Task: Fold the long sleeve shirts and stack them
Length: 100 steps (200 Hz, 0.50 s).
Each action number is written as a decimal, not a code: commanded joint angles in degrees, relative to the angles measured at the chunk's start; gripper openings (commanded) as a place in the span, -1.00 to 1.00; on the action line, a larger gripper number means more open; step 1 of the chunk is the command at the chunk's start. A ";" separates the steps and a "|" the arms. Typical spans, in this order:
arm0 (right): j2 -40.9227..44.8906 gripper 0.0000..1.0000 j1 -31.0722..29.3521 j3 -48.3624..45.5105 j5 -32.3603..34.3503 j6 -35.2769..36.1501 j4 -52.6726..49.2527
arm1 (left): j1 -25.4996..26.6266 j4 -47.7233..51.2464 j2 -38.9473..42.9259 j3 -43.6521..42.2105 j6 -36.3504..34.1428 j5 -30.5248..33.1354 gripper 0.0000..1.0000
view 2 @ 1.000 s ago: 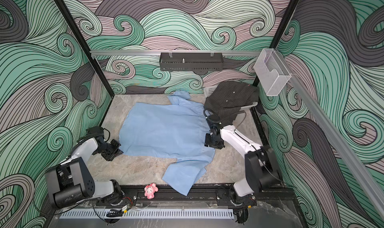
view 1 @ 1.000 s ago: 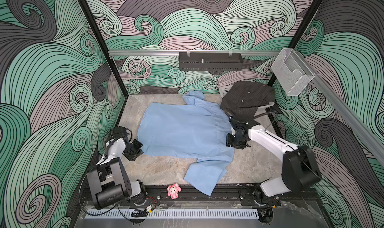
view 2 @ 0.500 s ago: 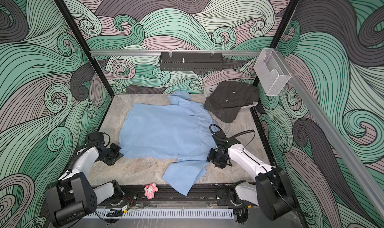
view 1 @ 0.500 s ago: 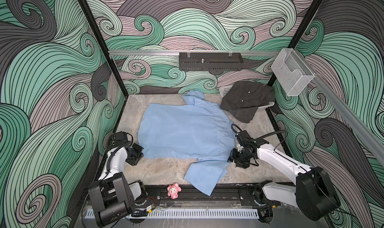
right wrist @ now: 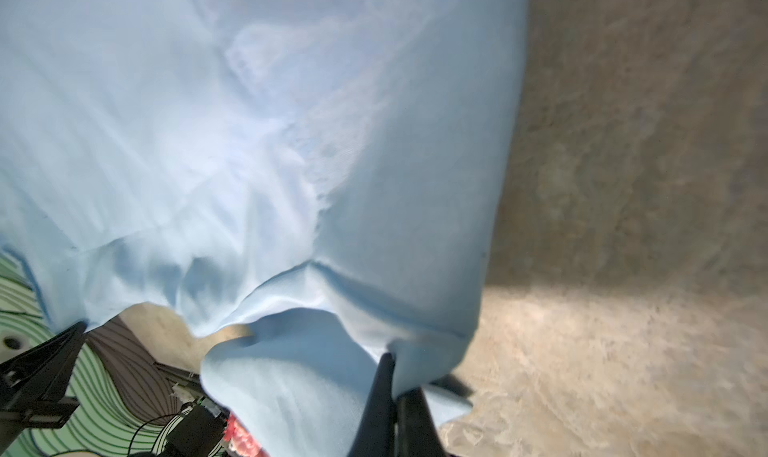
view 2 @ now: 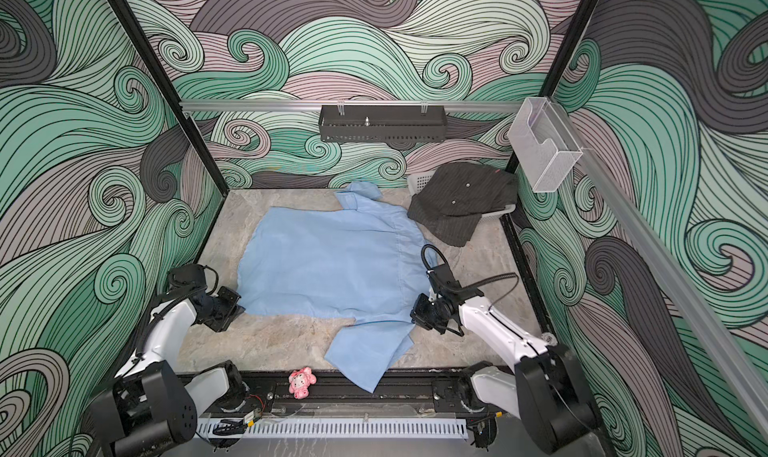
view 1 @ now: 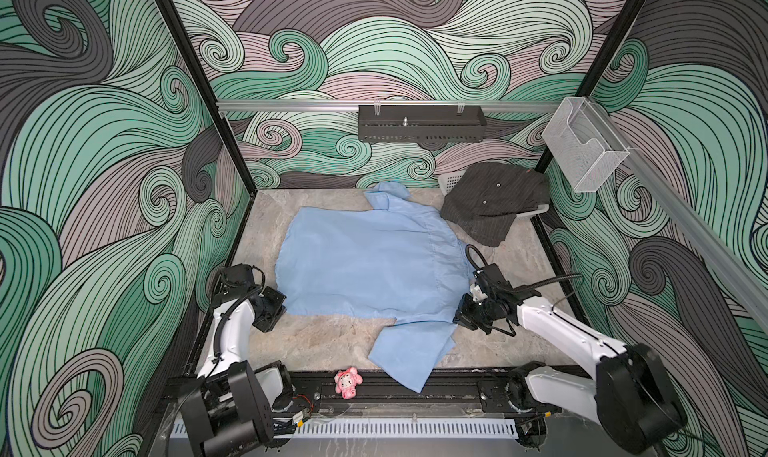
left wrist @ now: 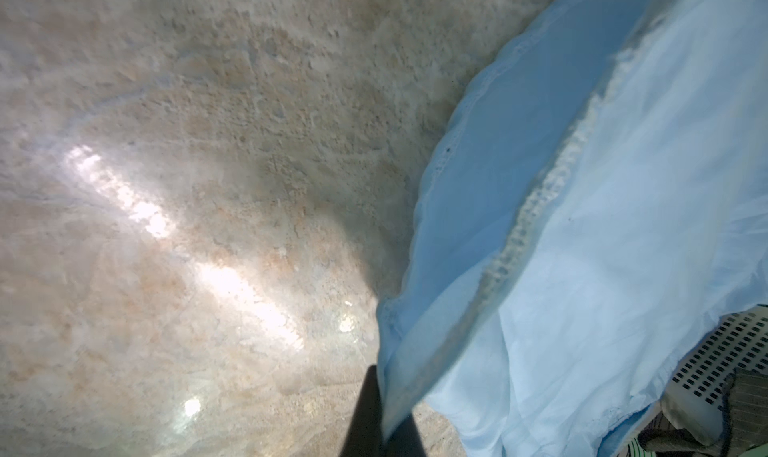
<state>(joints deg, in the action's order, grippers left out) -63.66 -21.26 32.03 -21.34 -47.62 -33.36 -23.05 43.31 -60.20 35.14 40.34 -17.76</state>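
Item: light blue shirt, long-sleeved. It is spread flat on the marble tabletop just beside the white basket, with one small flap lying nearest the basket and one sleeve trailing away from it onto the black front rail. Companion item: dark charcoal pinstriped shirt, heaped unfolded over the basket and covering most of it, with one corner spilling onto the tabletop. Holders: the left gripper is clenched on the shirt corner farthest from the basket, and in the left wrist view a hemmed edge is seen pinched between the dark fingers. The right gripper is clamped on the shirt's edge on the basket's side, well apart from the basket, where the trailing sleeve joins the body. Handling, as judged: the cloth is thin, light and limp, and light is passed through it in the wrist views. No shape will be kept when it is lifted, and sagging between the two holds is to be expected. Seams, hems and corners are recommended as grip points, since several layers are stacked there and slipping is less likely. The loose sleeve may be dragged or caught on the rail. Folding is judged barely begun, and nothing is stacked yet.
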 commanded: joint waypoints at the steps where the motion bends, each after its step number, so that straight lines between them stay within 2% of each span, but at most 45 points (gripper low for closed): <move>1: 7.08 -1.00 0.19 1.10 1.72 1.82 -10.10 | 0.48 4.91 3.02 2.00 2.24 -1.72 -1.00; 26: 12.90 -1.00 0.23 0.94 0.51 1.81 -16.52 | 0.64 7.23 7.56 1.86 3.76 -3.36 -1.00; 64: 18.30 -1.00 0.24 2.73 -1.04 0.46 -20.94 | 0.61 12.08 15.54 2.98 4.64 0.56 -1.00; 82: 17.77 -1.00 0.23 5.91 -0.30 0.04 -20.89 | 0.61 10.98 14.89 3.33 4.72 0.52 -1.00; 100: 13.53 -1.00 0.52 10.68 0.59 1.18 -20.74 | 0.56 7.72 12.39 4.11 4.83 -0.60 -1.00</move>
<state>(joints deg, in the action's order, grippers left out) -46.59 -21.23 36.69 -21.67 -47.13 -52.82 -23.05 52.21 -45.28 36.60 44.23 -18.85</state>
